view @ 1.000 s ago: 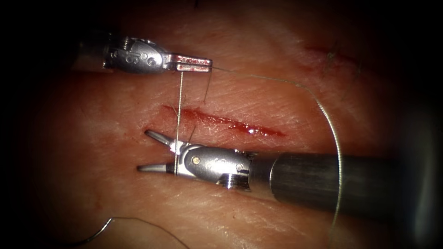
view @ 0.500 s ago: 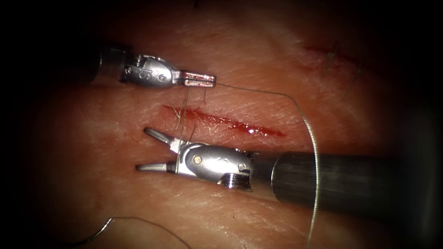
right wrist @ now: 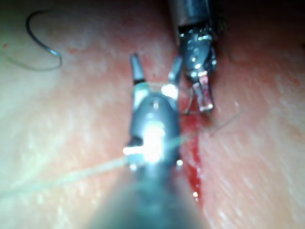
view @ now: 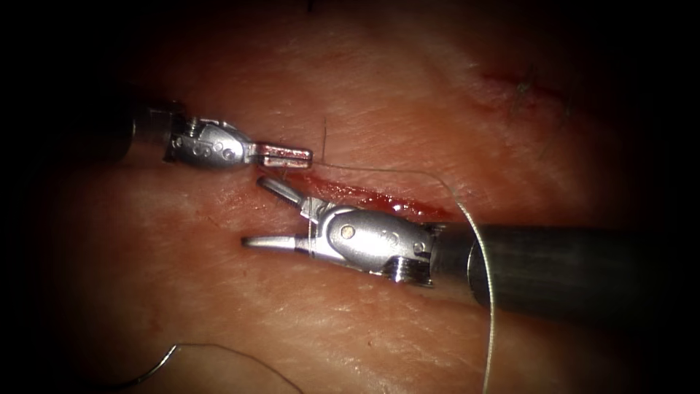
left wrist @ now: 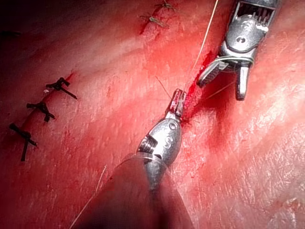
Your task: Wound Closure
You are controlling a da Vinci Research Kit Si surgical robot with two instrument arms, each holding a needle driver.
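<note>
Beside the long red cut (view: 364, 193): left silver pincer (view: 284, 154) clenched on thin pale thread (view: 477, 241); right silver pincer (view: 266, 211) released, thread looped around it. Curved steel needle (view: 157, 368) loose on pink tissue (view: 219, 306), well apart, nearer right pincer.

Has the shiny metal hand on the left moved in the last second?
Yes. The left hand, shut on the thin pale thread, dropped toward the red cut.
</note>
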